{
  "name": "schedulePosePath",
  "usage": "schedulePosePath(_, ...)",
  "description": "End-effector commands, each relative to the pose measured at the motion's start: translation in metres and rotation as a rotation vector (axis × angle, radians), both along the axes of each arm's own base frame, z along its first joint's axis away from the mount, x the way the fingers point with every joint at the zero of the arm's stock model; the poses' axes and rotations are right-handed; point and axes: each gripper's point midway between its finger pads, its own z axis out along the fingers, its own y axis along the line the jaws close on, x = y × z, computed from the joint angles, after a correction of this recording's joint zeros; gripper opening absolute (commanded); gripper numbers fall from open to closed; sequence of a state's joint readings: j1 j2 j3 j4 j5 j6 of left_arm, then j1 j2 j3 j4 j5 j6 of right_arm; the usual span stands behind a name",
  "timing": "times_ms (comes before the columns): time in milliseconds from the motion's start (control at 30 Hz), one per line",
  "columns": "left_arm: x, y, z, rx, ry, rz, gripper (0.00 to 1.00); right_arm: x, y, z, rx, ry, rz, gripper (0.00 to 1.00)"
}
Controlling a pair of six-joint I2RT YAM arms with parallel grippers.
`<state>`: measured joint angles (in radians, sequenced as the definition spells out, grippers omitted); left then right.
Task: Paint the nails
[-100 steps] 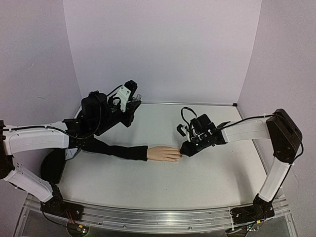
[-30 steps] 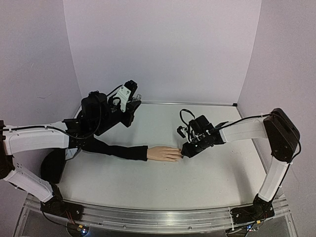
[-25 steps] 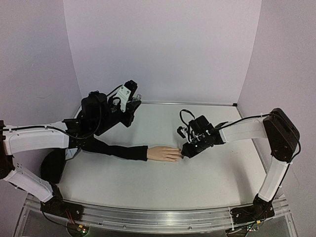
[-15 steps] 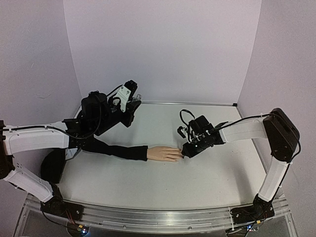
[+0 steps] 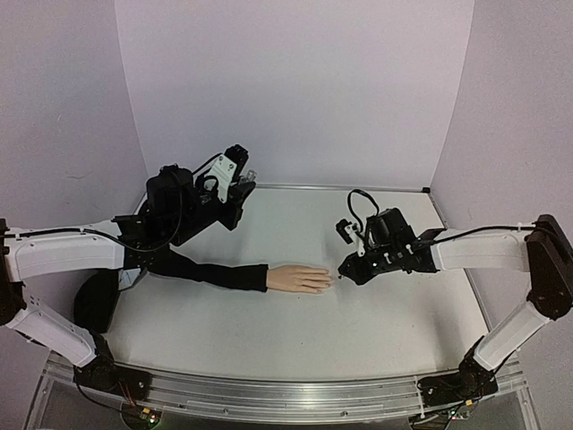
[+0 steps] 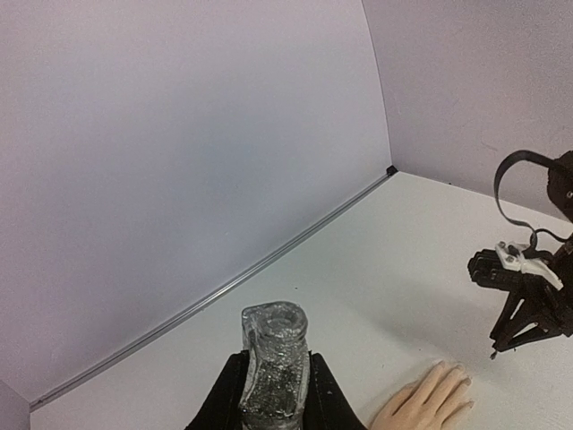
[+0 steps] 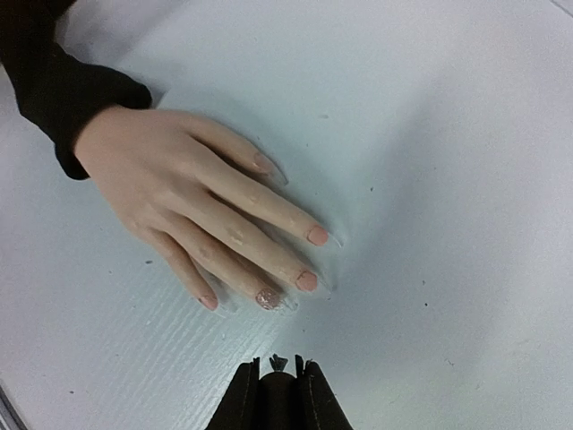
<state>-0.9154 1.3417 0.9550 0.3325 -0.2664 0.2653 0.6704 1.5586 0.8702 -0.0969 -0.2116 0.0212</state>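
Matt white table [image 7: 448,134], black cloth sleeve [image 7: 54,81] — smooth hand [image 7: 170,179], 1 glittery nail [image 7: 268,298]

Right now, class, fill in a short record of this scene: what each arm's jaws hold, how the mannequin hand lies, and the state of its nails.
left jaws: shut on the uncapped glitter bottle
right jaws: shut on the brush, its tip aimed at the fingertips but clear of them
mannequin hand: palm down on the table, black sleeve at the wrist
nails: mostly plain pink
glittered nail: one only, beside the smallest finger
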Motion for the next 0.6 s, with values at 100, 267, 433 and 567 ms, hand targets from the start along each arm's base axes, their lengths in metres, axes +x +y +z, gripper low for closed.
schedulePosePath(100, -0.003, 0.006, 0.027, -0.050, -0.045, 0.003, 0.00, 0.015, 0.025, 0.005, 0.061, -0.007, 0.024, 0.00)
schedulePosePath(267, -0.003, 0.007, 0.025, -0.047, -0.044, 0.009, 0.00, 0.019, 0.032, -0.005, 0.057, 0.025, 0.022, 0.00)
schedulePosePath(433, -0.003, 0.007, 0.024, -0.041, -0.045, 0.012, 0.00, 0.020, 0.032, -0.016, 0.026, 0.043, 0.014, 0.00)
schedulePosePath(567, -0.002, 0.008, 0.024, -0.040, -0.044, 0.012, 0.00, 0.022, 0.034, -0.017, 0.023, 0.050, 0.018, 0.00)
